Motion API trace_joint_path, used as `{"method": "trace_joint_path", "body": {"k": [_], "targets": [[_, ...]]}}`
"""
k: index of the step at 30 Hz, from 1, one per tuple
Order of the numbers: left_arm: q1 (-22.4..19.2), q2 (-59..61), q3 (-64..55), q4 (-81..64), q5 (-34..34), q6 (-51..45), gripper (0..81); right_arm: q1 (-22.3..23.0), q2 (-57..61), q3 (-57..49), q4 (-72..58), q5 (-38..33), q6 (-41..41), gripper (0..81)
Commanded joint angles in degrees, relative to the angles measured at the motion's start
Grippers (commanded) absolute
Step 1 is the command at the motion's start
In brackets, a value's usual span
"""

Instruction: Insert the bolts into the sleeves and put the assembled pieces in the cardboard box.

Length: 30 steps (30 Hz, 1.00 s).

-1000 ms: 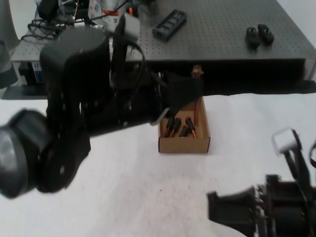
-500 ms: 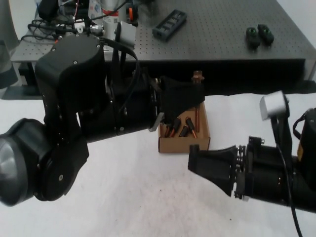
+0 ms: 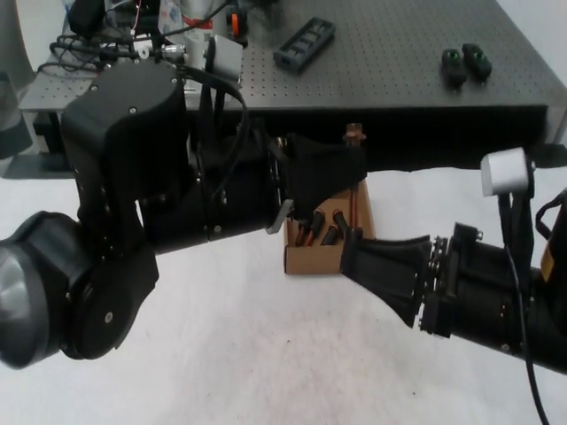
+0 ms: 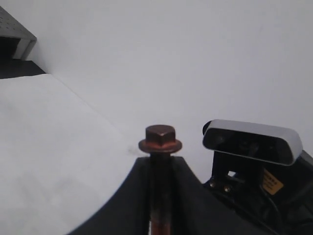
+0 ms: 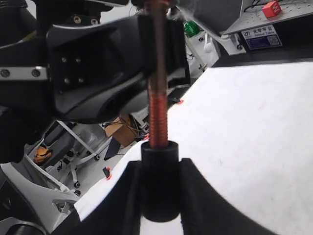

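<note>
The copper bolt (image 5: 158, 98) is held upright above the bench, its threaded end meeting the mouth of the black sleeve (image 5: 159, 176). How far it has entered cannot be told. The bolt is clamped on its shank by the closed fingers of the left gripper (image 4: 160, 169). The sleeve is pinched on its sides by the closed fingers of the right gripper (image 5: 159, 169).

Both pieces are judged small, light and rigid. The thread should give the fingers purchase, while the smooth sleeve may slip or tilt if pressed off-axis. The bolt is best taken just below the head with the thread left free. The sleeve is best taken at mid-body with its mouth uncovered.

The joint of thread and sleeve is given by the right wrist view. The hexagonal head and flange standing clear above the fingers are given by the left wrist view. The high view places the pair just over the cardboard box (image 3: 323, 259), in which assembled pieces (image 3: 316, 223) already lie, on the white bench surface (image 3: 266, 354).
</note>
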Motion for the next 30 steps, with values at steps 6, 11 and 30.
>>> {"method": "trace_joint_path", "body": {"k": [6, 11, 30], "targets": [[0.0, -0.3, -0.3, 1.0, 3.5, -0.2, 1.3, -0.2, 0.0, -0.9, -4.1, 1.8, -1.9, 3.1], [0.0, -0.3, -0.3, 5.0, 3.5, 3.2, 31.3, -0.2, 0.0, -0.9, -5.3, 3.6, -2.5, 3.1], [7.9, -16.9, 9.9, 32.9, -26.9, 18.8, 0.0, -6.1, 37.0, -34.3, 25.9, 28.8, -28.7, 3.1]]}}
